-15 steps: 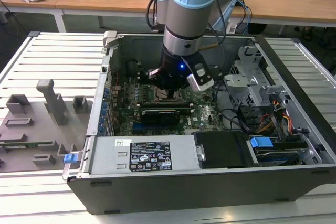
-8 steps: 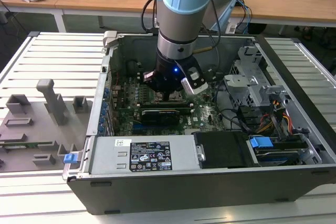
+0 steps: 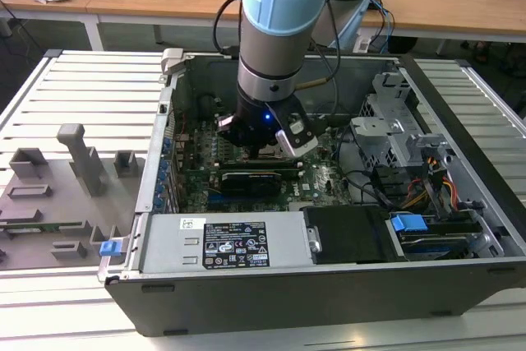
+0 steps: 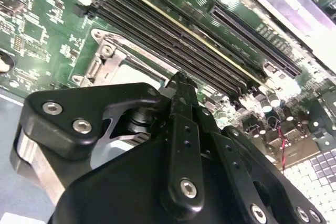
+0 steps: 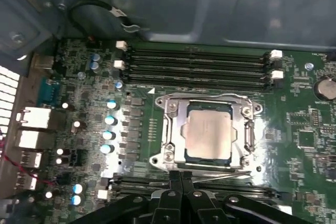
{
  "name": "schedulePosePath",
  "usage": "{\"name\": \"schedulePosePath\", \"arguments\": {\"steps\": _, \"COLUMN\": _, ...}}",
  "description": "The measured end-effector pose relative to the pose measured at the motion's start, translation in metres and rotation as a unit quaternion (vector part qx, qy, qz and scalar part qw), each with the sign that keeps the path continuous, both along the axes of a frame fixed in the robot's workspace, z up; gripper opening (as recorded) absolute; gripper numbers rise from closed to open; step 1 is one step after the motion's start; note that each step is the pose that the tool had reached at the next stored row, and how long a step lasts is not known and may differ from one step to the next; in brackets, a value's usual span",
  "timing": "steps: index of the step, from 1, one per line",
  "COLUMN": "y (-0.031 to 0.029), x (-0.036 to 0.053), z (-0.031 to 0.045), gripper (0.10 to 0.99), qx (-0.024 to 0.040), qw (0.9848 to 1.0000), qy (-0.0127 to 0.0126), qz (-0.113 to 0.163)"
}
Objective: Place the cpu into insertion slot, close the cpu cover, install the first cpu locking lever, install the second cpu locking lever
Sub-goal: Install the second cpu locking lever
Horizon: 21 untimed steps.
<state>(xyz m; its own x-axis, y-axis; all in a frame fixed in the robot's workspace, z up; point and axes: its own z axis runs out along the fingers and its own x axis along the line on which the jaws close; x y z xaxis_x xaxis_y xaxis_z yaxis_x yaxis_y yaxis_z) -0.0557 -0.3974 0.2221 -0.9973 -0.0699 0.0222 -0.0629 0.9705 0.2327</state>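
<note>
In the first wrist view the cpu [image 5: 209, 131] lies flat in the insertion slot [image 5: 157, 159], its silvery-beige face showing through the window of the cpu cover [image 5: 176, 129]. The cover lies down over the chip. A thin metal lever rod [image 5: 223, 177] runs along the socket's edge nearest my fingers. My gripper [image 5: 181, 174] is shut, its two black fingertips pressed together just outside that edge, with nothing visible between them. In the second wrist view the gripper [image 4: 181, 78] points down beside the cpu cover [image 4: 107, 61]. In the exterior view the gripper [image 3: 261, 144] hangs low over the green motherboard [image 3: 320, 182].
Long black memory slots [image 5: 199, 64] run just beyond the socket. The open computer case [image 3: 271, 285] encloses the board, with a drive cage [image 3: 394, 133] and cables on the exterior view's right. A grey fixture plate [image 3: 57, 195] lies outside the case on the exterior view's left.
</note>
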Motion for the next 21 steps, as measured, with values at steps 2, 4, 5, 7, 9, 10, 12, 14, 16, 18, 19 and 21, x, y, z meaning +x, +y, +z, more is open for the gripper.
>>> {"name": "schedulePosePath", "arguments": {"steps": 2, "y": 0.0, "x": -0.0032, "z": -0.0042, "gripper": 0.102, "qx": 0.0031, "qw": 1.0, "qy": 0.0, "qz": 0.0}}
{"name": "schedulePosePath", "arguments": {"steps": 4, "y": 0.0, "x": -0.0034, "z": -0.009, "gripper": 0.102, "qx": 0.0032, "qw": 1.0, "qy": 0.0, "qz": 0.0}}
{"name": "schedulePosePath", "arguments": {"steps": 5, "y": -0.0001, "x": -0.0035, "z": -0.009, "gripper": 0.102, "qx": 0.0034, "qw": 1.0, "qy": 0.0, "qz": 0.0}}
{"name": "schedulePosePath", "arguments": {"steps": 7, "y": -0.0004, "x": -0.0037, "z": -0.0091, "gripper": 0.102, "qx": 0.0041, "qw": 1.0, "qy": -0.0001, "qz": 0.0}}
{"name": "schedulePosePath", "arguments": {"steps": 9, "y": -0.0007, "x": -0.0038, "z": -0.0091, "gripper": 0.102, "qx": 0.005, "qw": 1.0, "qy": -0.0001, "qz": 0.0}}
{"name": "schedulePosePath", "arguments": {"steps": 10, "y": -0.001, "x": -0.0037, "z": -0.0092, "gripper": 0.102, "qx": 0.0055, "qw": 1.0, "qy": 0.0, "qz": 0.0}}
{"name": "schedulePosePath", "arguments": {"steps": 12, "y": -0.0016, "x": -0.0037, "z": -0.0092, "gripper": 0.102, "qx": 0.0072, "qw": 1.0, "qy": -0.0001, "qz": 0.0}}
{"name": "schedulePosePath", "arguments": {"steps": 14, "y": -0.0019, "x": -0.0039, "z": -0.0092, "gripper": 0.102, "qx": 0.0083, "qw": 1.0, "qy": -0.0001, "qz": 0.0}}
{"name": "schedulePosePath", "arguments": {"steps": 16, "y": -0.0023, "x": -0.0041, "z": -0.0094, "gripper": 0.102, "qx": 0.0094, "qw": 1.0, "qy": 0.0, "qz": 0.0}}
{"name": "schedulePosePath", "arguments": {"steps": 18, "y": -0.0029, "x": -0.0044, "z": -0.0096, "gripper": 0.102, "qx": 0.0103, "qw": 0.9999, "qy": -0.0001, "qz": 0.0}}
{"name": "schedulePosePath", "arguments": {"steps": 19, "y": -0.0038, "x": -0.0071, "z": -0.0097, "gripper": 0.102, "qx": 0.0124, "qw": 0.9999, "qy": 0.0, "qz": 0.0}}
{"name": "schedulePosePath", "arguments": {"steps": 21, "y": -0.0044, "x": -0.0084, "z": -0.0101, "gripper": 0.102, "qx": 0.0152, "qw": 0.9999, "qy": 0.0, "qz": 0.0}}
